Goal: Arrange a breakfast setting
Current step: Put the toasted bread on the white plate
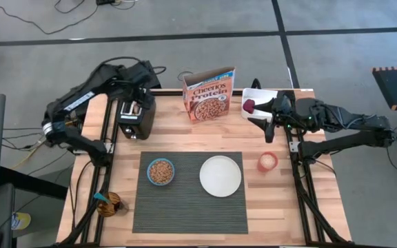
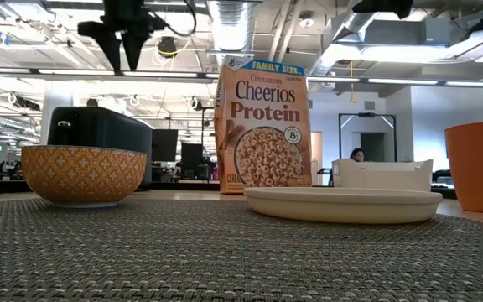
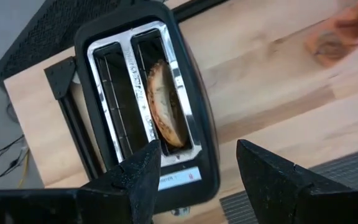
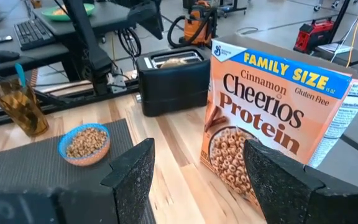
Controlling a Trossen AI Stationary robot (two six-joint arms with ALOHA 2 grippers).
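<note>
The dark grey ribbed placemat point(image 1: 190, 200) lies at the table's near middle. On it stand a small blue bowl point(image 1: 160, 171) of cereal and a round white plate point(image 1: 220, 175). The tan bagel point(image 3: 165, 102) stands on edge in a slot of the black toaster point(image 1: 136, 117). My left gripper point(image 3: 197, 168) hovers open above the toaster, touching nothing. The dark-red fruit point(image 1: 249, 105) lies in the white container point(image 1: 260, 96). My right gripper point(image 4: 194, 168) is open and empty beside that container. The blue-handled spoon point(image 4: 19, 73) stands in a glass point(image 1: 109, 203).
A Cheerios box point(image 1: 209, 93) stands upright at the far middle, between toaster and container. An orange cup point(image 1: 267, 162) stands to the right of the placemat. The glass is at the near left corner. Bare wood shows between the placemat and the far objects.
</note>
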